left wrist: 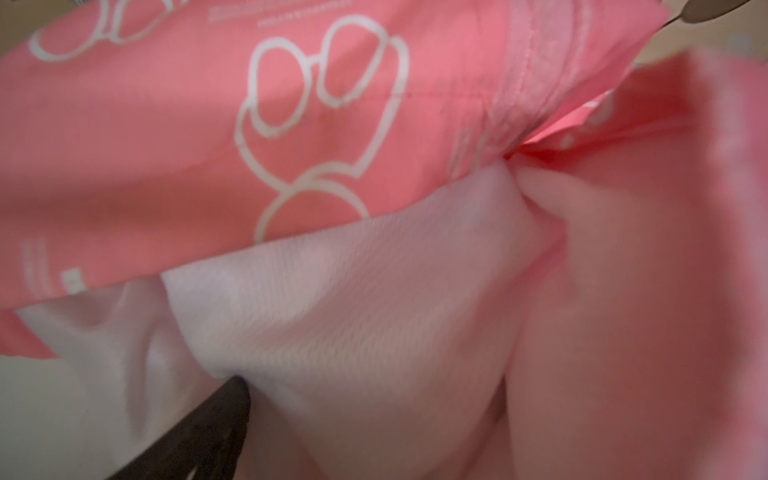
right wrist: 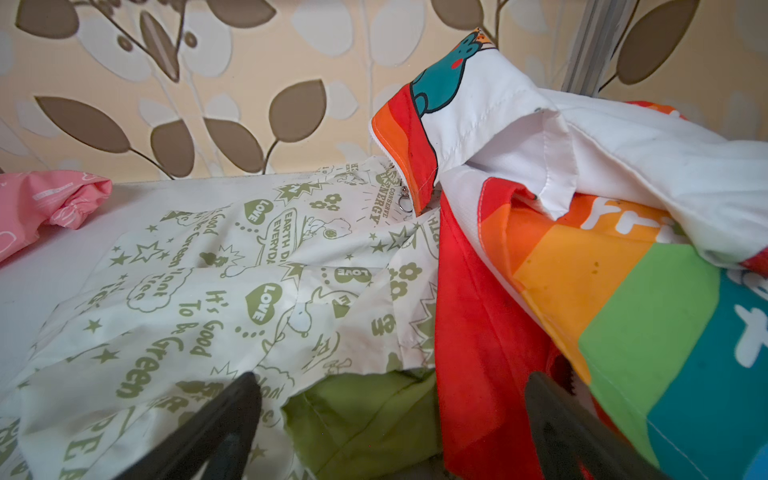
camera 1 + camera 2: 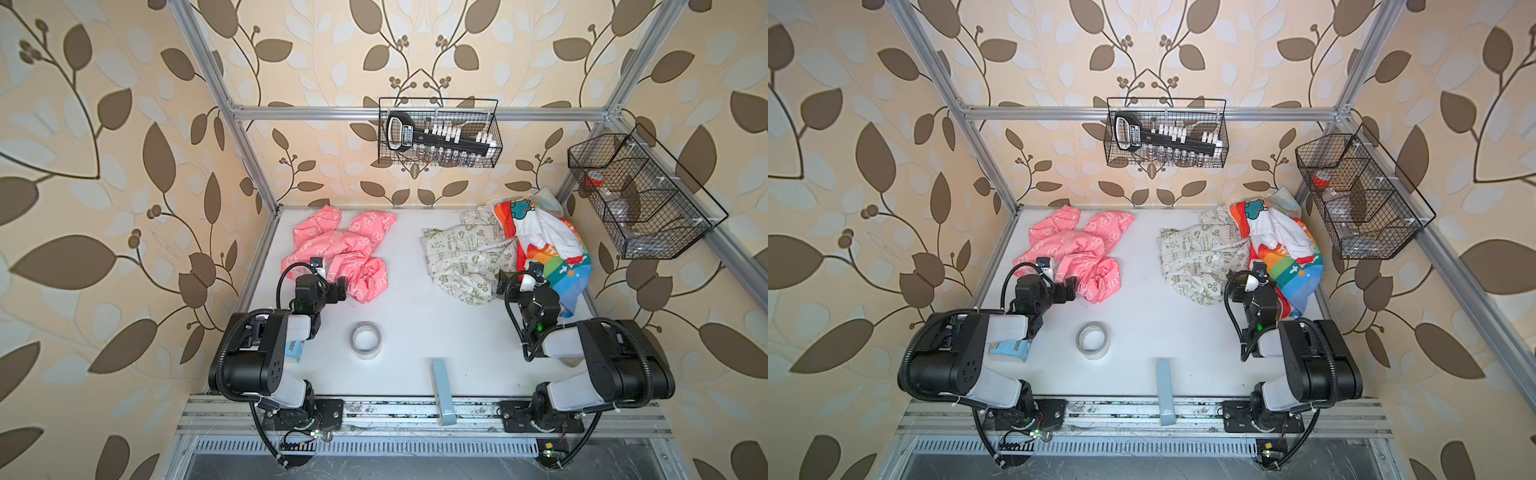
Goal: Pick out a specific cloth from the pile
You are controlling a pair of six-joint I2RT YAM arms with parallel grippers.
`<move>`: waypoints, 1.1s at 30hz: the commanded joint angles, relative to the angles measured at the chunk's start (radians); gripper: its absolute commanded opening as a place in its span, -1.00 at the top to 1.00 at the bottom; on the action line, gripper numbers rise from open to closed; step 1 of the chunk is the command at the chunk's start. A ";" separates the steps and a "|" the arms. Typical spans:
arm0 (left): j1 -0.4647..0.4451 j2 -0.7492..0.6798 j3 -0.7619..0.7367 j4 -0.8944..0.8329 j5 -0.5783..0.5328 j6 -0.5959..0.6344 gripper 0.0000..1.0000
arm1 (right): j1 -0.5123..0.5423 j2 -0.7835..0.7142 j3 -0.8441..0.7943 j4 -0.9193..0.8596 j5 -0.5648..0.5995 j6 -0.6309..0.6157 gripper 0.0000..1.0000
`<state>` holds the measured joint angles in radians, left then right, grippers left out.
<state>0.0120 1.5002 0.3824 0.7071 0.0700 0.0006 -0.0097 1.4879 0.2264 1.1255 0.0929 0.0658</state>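
The salmon-pink cloth (image 3: 336, 249) with white outline shapes lies spread at the back left of the table, apart from the pile (image 3: 523, 249) at the back right. My left gripper (image 3: 338, 289) is at the cloth's near edge. In the left wrist view the cloth (image 1: 291, 124) fills the frame; one dark finger (image 1: 203, 432) shows at the bottom, left of centre, and the other is hidden under fabric. My right gripper (image 2: 390, 415) is open at the pile's near edge, its fingers either side of a green lining (image 2: 365, 415) and a red edge (image 2: 478, 353).
The pile holds a cream cloth with green prints (image 3: 465, 257), a rainbow-striped cloth (image 3: 569, 266) and a white cartoon cloth (image 3: 544, 232). A tape roll (image 3: 366, 338) sits mid-table, a light blue box (image 3: 441, 390) at the front edge. Wire baskets (image 3: 440, 133) (image 3: 636, 191) hang on the walls.
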 commanded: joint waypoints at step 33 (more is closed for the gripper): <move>-0.006 0.000 0.021 0.003 -0.015 0.008 -0.98 | -0.007 0.009 0.008 0.006 -0.051 -0.020 -0.99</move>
<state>0.0120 1.5002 0.3824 0.7067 0.0700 0.0006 -0.0109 1.4879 0.2264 1.1255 0.0700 0.0589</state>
